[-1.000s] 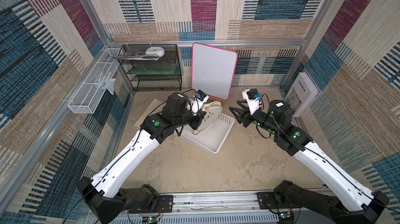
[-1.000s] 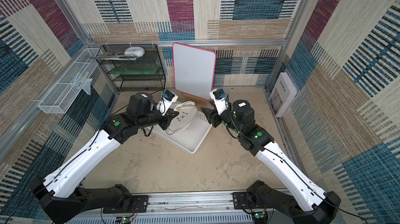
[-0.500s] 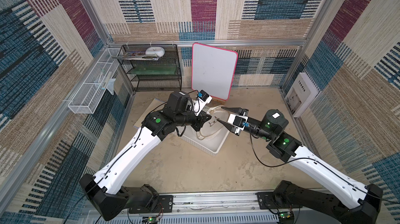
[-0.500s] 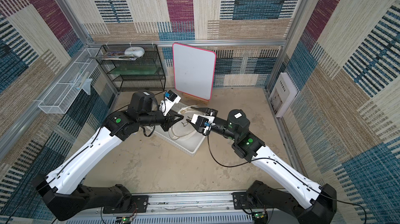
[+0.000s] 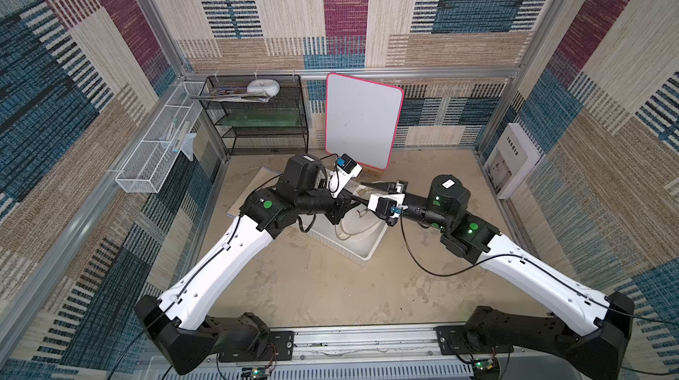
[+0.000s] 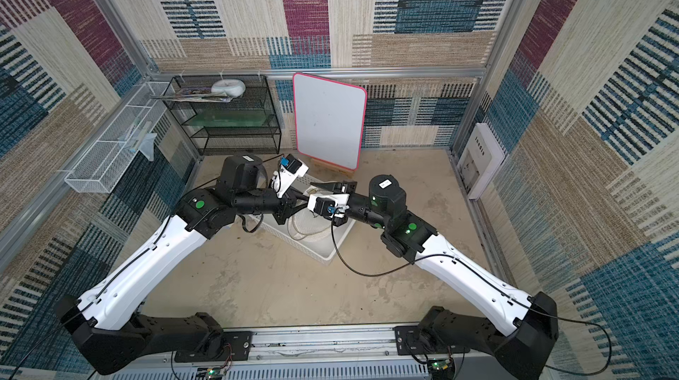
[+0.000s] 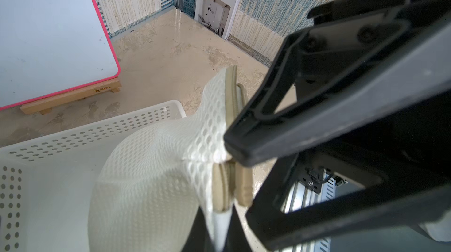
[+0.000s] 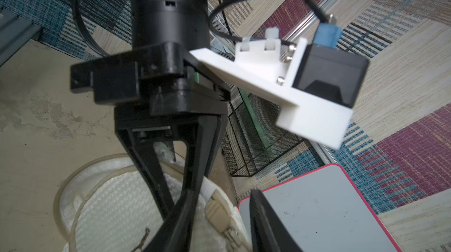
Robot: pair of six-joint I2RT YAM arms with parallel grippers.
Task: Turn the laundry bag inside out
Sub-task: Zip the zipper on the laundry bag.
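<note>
Patchwork woven panels wall in a beige, mottled floor, and at its middle, toward the far side, sits a white perforated basket (image 5: 362, 257). Half in it and half lifted above it is the laundry bag (image 7: 158, 177). The left gripper (image 7: 228, 155), reaching from the left, has its jaws pressed together on the bag's tan-trimmed rim and holds that edge up over the basket. The right gripper (image 5: 367, 193) hovers just beside that pinch from the right, jaws spread and with the bag's rim between them, not yet clamped. This looks like the opening step: one edge is secured and a second hold is being sought. Next, the right jaws would need to close on the rim close by, or dip into the mouth, so the fabric can be drawn through itself. The bag is soft white honeycomb mesh that drapes and folds under its own weight, with a hooped tan edge and a small dark mark on its rounder panel.
</note>
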